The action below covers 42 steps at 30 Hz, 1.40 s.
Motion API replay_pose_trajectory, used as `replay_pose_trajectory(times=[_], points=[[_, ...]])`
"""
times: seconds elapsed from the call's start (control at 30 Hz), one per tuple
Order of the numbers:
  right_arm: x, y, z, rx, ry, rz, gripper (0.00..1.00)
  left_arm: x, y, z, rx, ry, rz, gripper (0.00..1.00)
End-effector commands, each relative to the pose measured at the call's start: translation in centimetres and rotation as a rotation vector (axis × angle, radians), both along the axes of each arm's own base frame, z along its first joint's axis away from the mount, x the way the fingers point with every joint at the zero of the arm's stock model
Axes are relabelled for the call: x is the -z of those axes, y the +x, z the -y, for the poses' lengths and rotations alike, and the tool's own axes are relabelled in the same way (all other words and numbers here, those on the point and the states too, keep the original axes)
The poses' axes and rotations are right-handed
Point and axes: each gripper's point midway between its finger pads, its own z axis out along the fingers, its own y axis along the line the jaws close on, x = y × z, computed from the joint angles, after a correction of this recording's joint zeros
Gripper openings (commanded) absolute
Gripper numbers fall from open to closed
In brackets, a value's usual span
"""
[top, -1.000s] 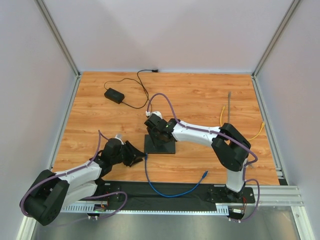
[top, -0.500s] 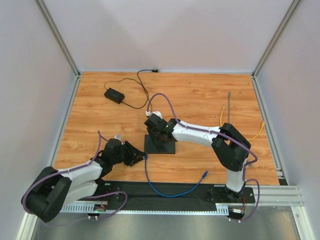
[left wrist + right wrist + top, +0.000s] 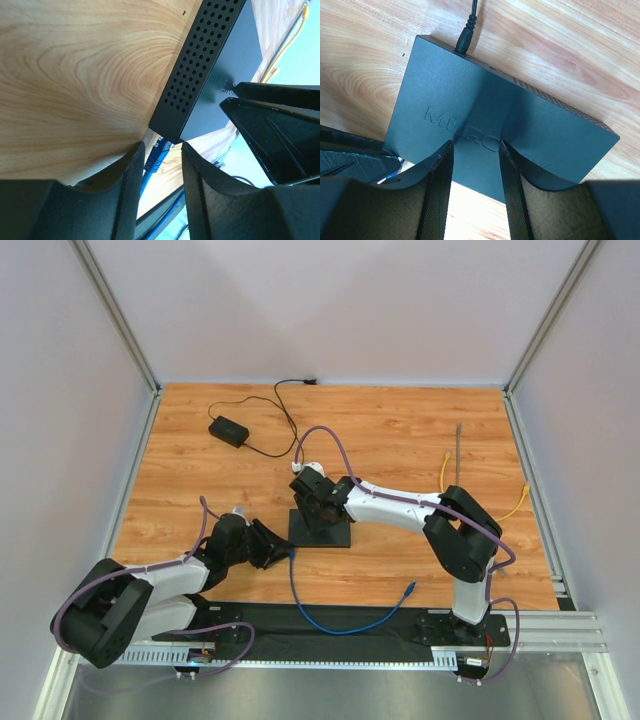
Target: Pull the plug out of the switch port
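The switch (image 3: 322,532) is a flat black box lying mid-table. In the left wrist view its vented side (image 3: 192,75) ends at a corner where the blue plug (image 3: 159,152) sits in a port. My left gripper (image 3: 161,146) is open, low on the table. Its jaws stand either side of the plug, the left one close to it and the right one apart. From above, the left gripper (image 3: 283,552) is at the switch's near-left corner. My right gripper (image 3: 475,144) is open, with both fingertips resting on the switch's top (image 3: 470,100).
The blue cable (image 3: 340,625) loops back over the black base rail to a loose end (image 3: 408,589). A black power lead (image 3: 466,35) enters the switch's far edge. A power-adapter brick (image 3: 228,430) lies at the back left; yellow cables (image 3: 445,472) and a grey rod (image 3: 458,450) lie on the right.
The left arm's rear links have swung a little, and its gripper has edged closer to the switch's corner. The right arm and the switch have not moved.
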Motion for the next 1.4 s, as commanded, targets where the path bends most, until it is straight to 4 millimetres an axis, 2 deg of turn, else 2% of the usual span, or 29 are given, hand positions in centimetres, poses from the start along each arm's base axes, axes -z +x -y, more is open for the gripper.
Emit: replay_pose_trajectory(times=[0.0,0.47,1.07,1.37], points=[[5.1,-3.6,2.3,-0.015,-0.104,-0.171,0.43,2.3,-0.6,-1.6,-0.007,0.115,-0.033,0.44],[5.3,-3.6,2.1,-0.017,-0.100,-0.180,0.43,3.2,-0.5,-2.0,-0.003,0.159,-0.037,0.36],[5.4,-3.7,2.5,-0.014,-0.114,-0.181,0.43,6.2,-2.3,-2.5,-0.007,0.178,-0.160,0.03],[5.8,-3.9,2.6,-0.015,-0.122,-0.186,0.42,6.6,-2.8,-2.8,0.007,0.189,-0.162,0.00]])
